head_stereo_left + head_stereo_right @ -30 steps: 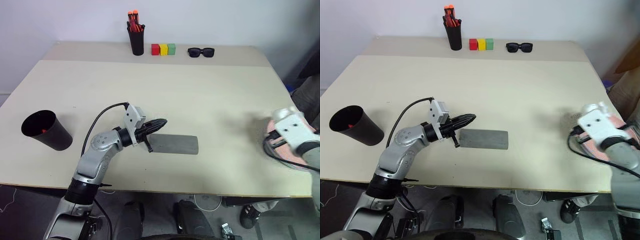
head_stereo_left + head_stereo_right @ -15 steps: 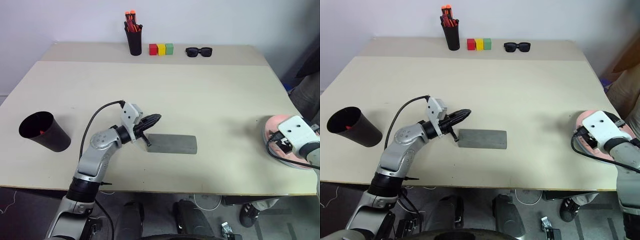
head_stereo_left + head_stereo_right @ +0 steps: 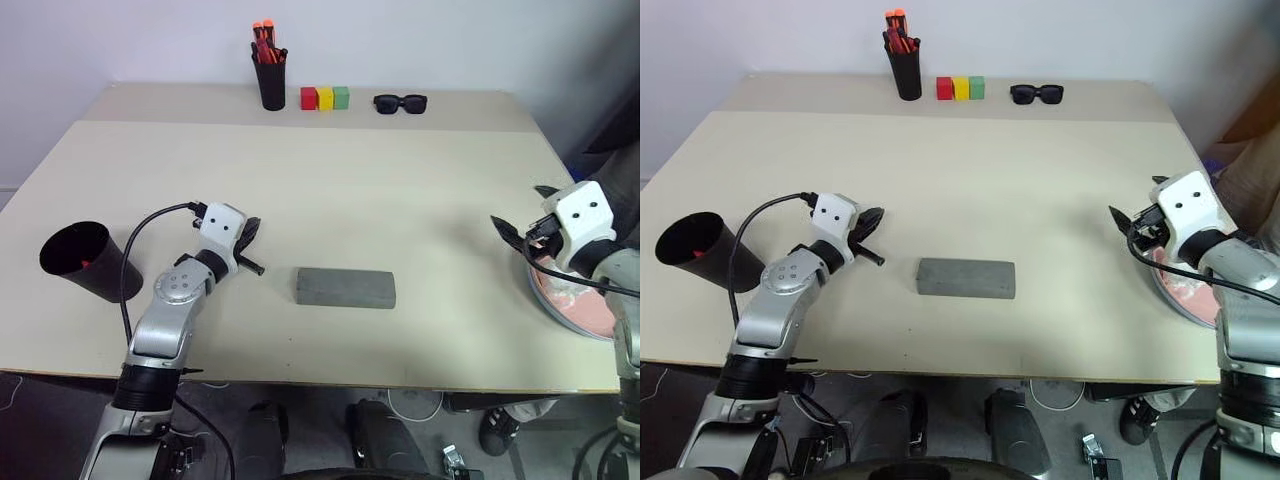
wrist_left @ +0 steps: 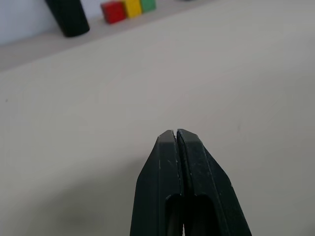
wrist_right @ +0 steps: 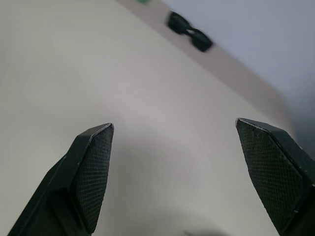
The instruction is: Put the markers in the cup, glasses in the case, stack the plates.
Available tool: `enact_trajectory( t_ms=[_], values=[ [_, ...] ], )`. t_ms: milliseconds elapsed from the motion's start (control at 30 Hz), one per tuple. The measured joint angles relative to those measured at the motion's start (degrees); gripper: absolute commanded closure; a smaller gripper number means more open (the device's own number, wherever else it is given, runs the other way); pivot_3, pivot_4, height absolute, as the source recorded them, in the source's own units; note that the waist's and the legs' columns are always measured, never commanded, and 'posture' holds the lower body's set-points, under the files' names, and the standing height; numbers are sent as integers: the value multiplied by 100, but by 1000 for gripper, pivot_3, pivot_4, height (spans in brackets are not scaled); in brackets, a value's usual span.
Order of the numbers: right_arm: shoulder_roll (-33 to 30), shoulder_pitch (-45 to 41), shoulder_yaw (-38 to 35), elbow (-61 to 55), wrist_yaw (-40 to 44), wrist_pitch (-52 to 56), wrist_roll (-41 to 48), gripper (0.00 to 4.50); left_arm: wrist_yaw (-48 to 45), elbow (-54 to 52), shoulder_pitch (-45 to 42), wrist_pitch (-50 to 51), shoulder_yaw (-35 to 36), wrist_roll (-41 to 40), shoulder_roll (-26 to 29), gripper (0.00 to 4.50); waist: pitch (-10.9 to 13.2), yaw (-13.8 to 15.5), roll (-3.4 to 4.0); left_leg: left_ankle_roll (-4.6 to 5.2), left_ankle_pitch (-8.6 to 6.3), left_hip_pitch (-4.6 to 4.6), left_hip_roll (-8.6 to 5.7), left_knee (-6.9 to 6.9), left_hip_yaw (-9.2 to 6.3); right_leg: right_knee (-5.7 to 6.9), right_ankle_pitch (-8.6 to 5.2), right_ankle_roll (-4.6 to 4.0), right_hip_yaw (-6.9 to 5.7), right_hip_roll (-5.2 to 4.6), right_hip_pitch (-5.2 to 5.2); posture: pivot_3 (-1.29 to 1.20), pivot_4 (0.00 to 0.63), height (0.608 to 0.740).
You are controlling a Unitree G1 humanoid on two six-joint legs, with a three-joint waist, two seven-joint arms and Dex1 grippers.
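Note:
The grey case [image 3: 345,287] lies shut on the table, near its front edge. My left gripper [image 3: 250,233] hovers a hand's width to the left of the case, its fingers [image 4: 167,147] pressed together on nothing. Further left, the black cup [image 3: 88,262] stands upright, with a red-orange marker tip [image 3: 86,263] showing inside. At the right edge lies the salmon pink plate [image 3: 578,302]; a pale rim shows under it. My right gripper [image 3: 1138,200] hangs open just left of the plate, holding nothing. The glasses lie along the far edge.
Along the far edge stand a black pen holder [image 3: 270,78] with orange-capped markers, three coloured blocks [image 3: 325,97] and black sunglasses [image 3: 401,102]. The table's front edge runs close below the case.
My left gripper has drawn back to the left, away from the case's end. My right gripper has lifted off the plate, moved left and opened.

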Motion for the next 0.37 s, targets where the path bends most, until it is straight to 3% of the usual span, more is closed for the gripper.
enact_trajectory(
  t_ms=[367],
  values=[
    [44, -343, 367, 773, 799, 100, 543, 475, 172, -842, 677, 450, 25, 6, -26, 4500, 0, -6, 0, 1, -1, 0, 3, -1, 2, 0, 0, -1, 1, 0, -2, 0, 150, 732]
  ],
)
